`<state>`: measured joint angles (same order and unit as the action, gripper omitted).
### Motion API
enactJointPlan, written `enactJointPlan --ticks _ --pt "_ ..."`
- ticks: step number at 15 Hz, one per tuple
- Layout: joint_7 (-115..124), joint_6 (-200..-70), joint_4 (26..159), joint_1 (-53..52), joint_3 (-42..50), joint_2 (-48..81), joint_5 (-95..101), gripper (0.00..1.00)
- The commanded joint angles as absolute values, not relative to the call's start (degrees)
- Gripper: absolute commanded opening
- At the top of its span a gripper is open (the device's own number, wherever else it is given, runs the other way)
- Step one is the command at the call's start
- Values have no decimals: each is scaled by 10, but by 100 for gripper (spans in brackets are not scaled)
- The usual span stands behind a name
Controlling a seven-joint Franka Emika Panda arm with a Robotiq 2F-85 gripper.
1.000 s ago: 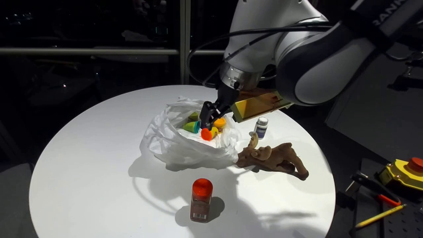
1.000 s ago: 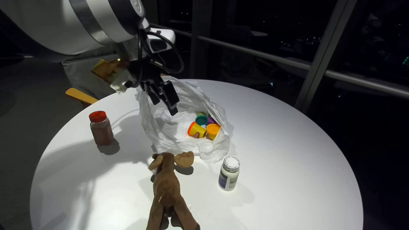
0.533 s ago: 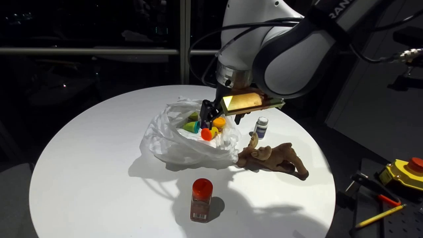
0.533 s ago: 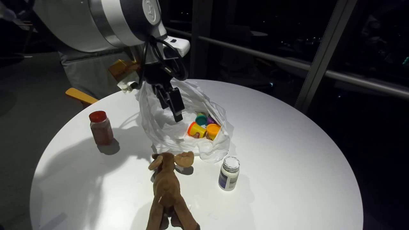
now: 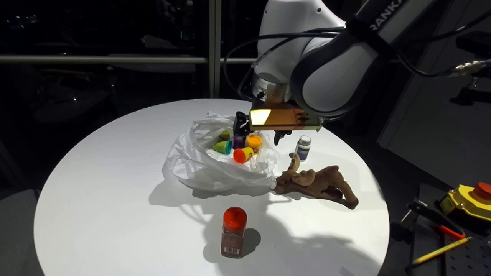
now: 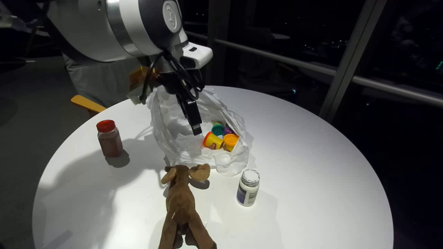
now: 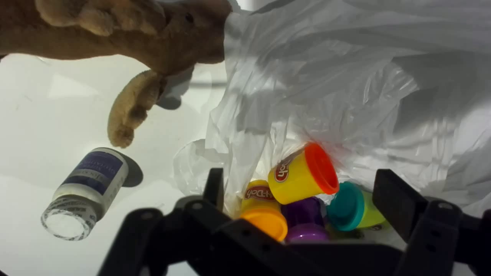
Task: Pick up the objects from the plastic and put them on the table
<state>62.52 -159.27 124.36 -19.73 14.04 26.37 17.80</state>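
Note:
Several play-dough cups lie in an open white plastic bag (image 5: 215,174). A yellow cup with a red lid (image 7: 293,178) lies tilted on top in the wrist view. Beside it are a yellow cup with an orange lid (image 7: 264,218), a purple cup (image 7: 305,214) and a green cup with a teal lid (image 7: 347,207). Another green cup (image 5: 224,135) shows deeper in the bag in an exterior view. My gripper (image 7: 305,191) is open and empty above the cups, fingers wide apart. In an exterior view only its near finger side (image 6: 196,128) shows clearly.
On the round white table (image 5: 115,214), a brown plush moose (image 6: 181,204) touches the bag's edge. A white pill bottle (image 6: 247,190) stands near the bag. A red-capped jar (image 5: 233,234) stands on the bag's other side. A dark window frame is behind the table.
My gripper has moved slightly lower and over toward the cups, and the wrist has levelled and turned. The purple cup now shows below a finger. The cups and bag have not moved.

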Motion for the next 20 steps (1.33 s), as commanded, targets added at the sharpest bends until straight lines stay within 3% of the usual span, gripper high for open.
enactJointPlan --ticks 1,15,20 --pt "699 -1618 1194 -195 154 319 143 100" --pt "912 -1629 1077 -197 184 442 19 100" --pt "901 -1620 1052 -166 162 456 10 89"
